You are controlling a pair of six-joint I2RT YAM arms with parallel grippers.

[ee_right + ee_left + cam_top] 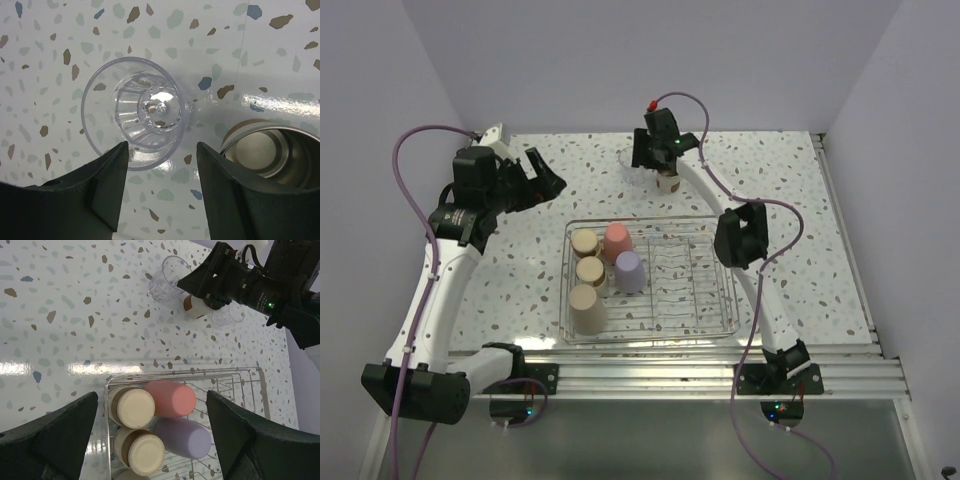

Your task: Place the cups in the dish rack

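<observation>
The clear cup [135,117] stands on the desk [800,220], far behind the dish rack [720,300], and we look right down into its open mouth. A brown metal cup [270,150] sits just beside it. Five cups are already in the rack: a tall tan cup [586,310], two short brown cups [585,243], a pink cup [618,240] and a purple cup [629,270].

Our right hand [161,150] hangs over the clear cup with its fingers partly apart. The near edge of the cup is between them. They do not pinch it yet. Our left hand [548,175] is spread wide, holds nothing, and waits left of the rack.

We think the clear cup is light, hard and smooth, so it may slip. It may crack if we squeeze hard. We would hold it by its wall near the rim, one finger inside and one outside. We would press softly and keep clear of the brown metal cup.
</observation>
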